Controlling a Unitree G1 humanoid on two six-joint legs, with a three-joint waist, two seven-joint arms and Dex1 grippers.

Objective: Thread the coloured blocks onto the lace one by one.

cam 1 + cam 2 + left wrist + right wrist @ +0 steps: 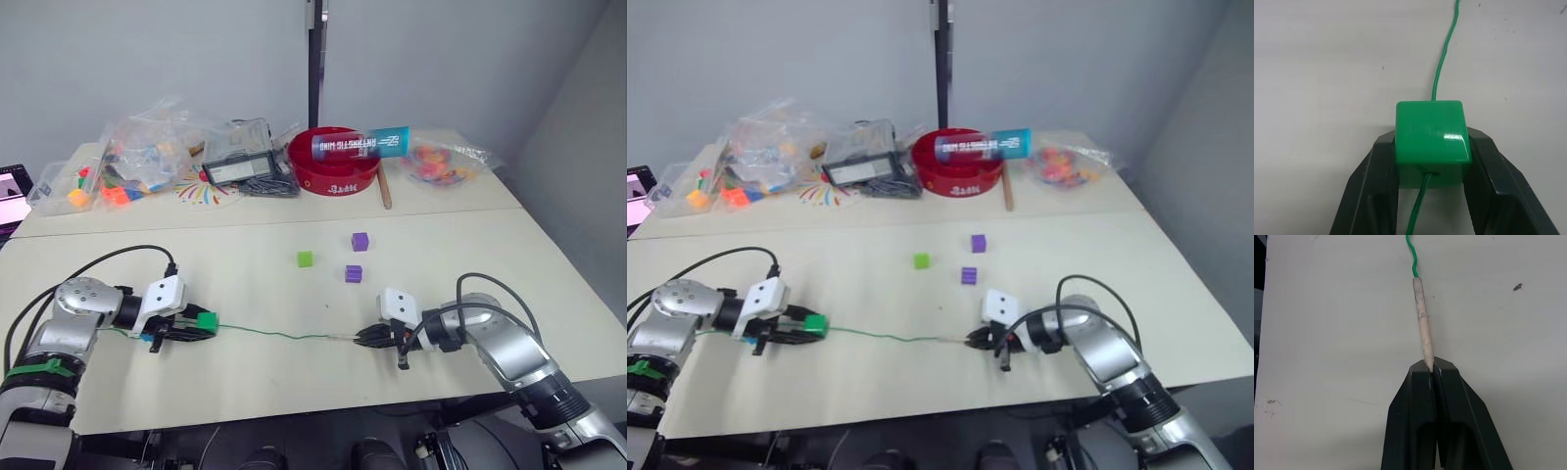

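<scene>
I have the left gripper (196, 326) with its jaws clamped on the dark green block (207, 320), one black finger on each side of it, low on the pale bench (245, 382). The lace (284, 335) runs through that block: in the left wrist view it enters the hole in the near face and comes out the far side, then trails away across the bench. Where it goes behind the block, back toward the wrist, I cannot follow; it is cut off at the frame edge, and I cannot make out a knot.

From the dark green block the lace lies nearly straight to the right gripper (364, 336). Its jaws are pressed together on the very end of the pale stiff tip (1421, 323); the last bit of the tip is hidden between the fingers.

Beyond the lace, further from me than the dark green block, three loose blocks sit apart from one another: a light green block (306, 258), a purple block (354, 273) nearest the right gripper, and a second purple block (361, 241) behind it. None touches the lace.

Far past them, at the back of the bench, stands a red bowl (328, 171) with a blue tube (362, 145) lying across its rim. Beside the bowl, toward the dark green block's side, are a clear plastic box (238, 157) and crumpled clear bags of toy pieces (142, 157); their contents are too jumbled to sort out. On the bowl's other side lie a wooden stick (385, 189) and another bag (441, 163).
</scene>
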